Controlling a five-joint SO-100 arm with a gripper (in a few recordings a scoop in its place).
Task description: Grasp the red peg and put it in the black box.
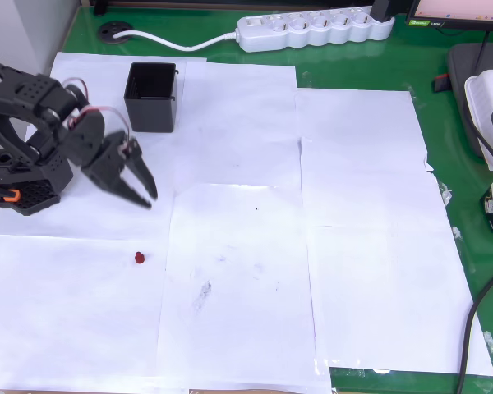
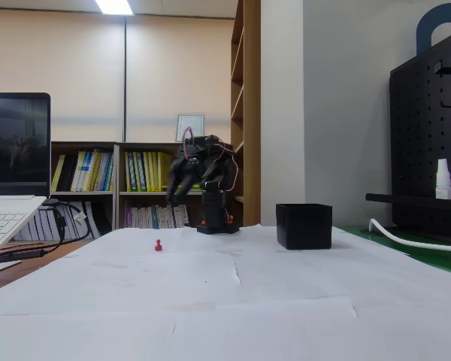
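Readable text: I find none in either view.
Book spines (image 2: 90,171): too small and blurred for me to read, fixed view.
Framed sheet on the shelf (image 2: 189,127): I cannot make out any print.
White bottle on the pegboard ledge (image 2: 443,179): I see no legible label.
Monitor edge (image 1: 460,11): no characters I can read, overhead view.

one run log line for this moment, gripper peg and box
gripper: open, raised, empty | red peg: on paper, ungrasped | black box: upright, apart from peg | stage: before grasp
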